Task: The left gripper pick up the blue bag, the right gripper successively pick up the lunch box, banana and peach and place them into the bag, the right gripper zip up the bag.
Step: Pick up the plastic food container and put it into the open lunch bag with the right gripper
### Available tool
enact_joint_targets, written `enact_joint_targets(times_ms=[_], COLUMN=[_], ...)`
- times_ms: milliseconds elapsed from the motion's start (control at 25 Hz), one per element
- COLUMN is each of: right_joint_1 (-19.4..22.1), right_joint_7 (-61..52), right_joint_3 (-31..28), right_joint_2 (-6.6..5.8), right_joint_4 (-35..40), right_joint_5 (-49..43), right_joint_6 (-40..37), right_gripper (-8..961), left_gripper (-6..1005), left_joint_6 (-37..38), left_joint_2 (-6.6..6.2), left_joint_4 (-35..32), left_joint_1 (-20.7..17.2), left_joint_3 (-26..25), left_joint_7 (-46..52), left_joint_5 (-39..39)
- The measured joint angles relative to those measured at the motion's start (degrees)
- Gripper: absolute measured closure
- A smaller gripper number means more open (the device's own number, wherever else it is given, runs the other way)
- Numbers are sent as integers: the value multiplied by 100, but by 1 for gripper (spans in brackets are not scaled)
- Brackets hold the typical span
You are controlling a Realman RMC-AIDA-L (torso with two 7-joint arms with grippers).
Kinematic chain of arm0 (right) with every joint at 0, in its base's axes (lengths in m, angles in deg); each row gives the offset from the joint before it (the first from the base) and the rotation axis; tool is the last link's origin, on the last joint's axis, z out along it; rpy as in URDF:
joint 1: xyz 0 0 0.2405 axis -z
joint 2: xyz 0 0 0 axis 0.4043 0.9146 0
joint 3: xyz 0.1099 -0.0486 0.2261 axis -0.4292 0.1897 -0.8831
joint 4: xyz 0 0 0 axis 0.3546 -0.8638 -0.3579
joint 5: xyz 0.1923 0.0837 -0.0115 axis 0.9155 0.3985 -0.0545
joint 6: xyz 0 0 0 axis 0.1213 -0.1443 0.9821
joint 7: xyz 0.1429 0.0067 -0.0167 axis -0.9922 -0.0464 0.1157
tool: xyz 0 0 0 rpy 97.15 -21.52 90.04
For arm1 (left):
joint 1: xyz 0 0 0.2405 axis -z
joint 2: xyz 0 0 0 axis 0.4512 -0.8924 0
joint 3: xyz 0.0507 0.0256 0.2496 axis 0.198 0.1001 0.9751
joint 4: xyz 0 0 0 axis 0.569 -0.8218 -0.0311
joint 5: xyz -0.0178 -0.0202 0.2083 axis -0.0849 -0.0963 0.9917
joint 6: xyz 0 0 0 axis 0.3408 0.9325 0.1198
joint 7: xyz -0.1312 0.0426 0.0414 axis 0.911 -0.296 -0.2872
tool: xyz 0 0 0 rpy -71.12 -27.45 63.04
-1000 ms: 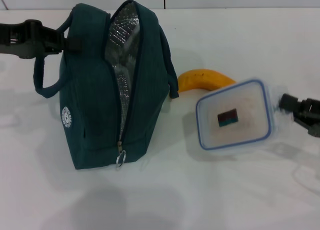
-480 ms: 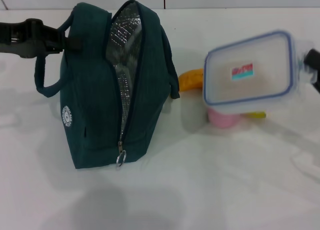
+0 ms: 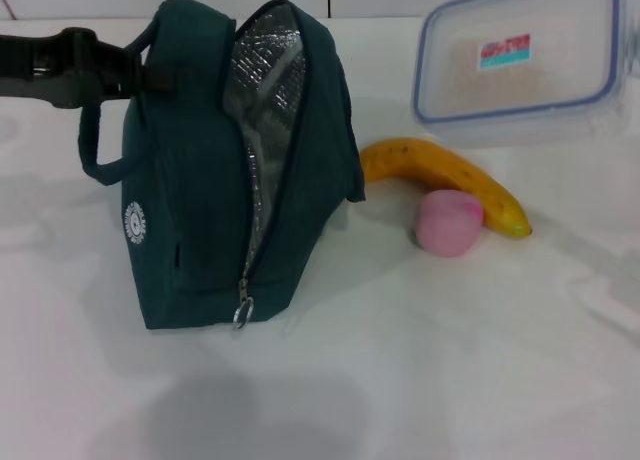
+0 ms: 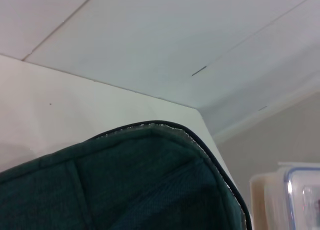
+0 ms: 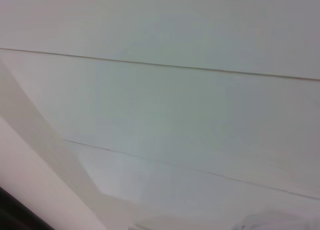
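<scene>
Clear lunch box [image 3: 520, 58] raised, far from left fingers [image 3: 120, 70].

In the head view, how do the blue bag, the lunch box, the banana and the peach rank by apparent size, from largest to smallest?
1. blue bag
2. lunch box, though it is raised off the table and nearer the camera, so it may look bigger than it is
3. banana
4. peach

Test bench, plain white table [image 3: 420, 380], bare panelled wall [image 5: 200, 30]
</scene>
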Motion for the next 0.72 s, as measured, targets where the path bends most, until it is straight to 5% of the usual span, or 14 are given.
enact_joint_targets(times_ms=[720], right_joint_1=[-888], right_joint_7=[-225], right_joint_3=[-14], right_joint_2=[341], right_joint_4=[57], right_joint_5=[303], right_joint_6=[376], right_gripper=[860], left_gripper=[964], left_joint_6=[-5], left_joint_2=[235], left_joint_4=[264], left_joint_1=[482], left_joint_3=[28], left_joint_7=[85], left_joint_5=[-11])
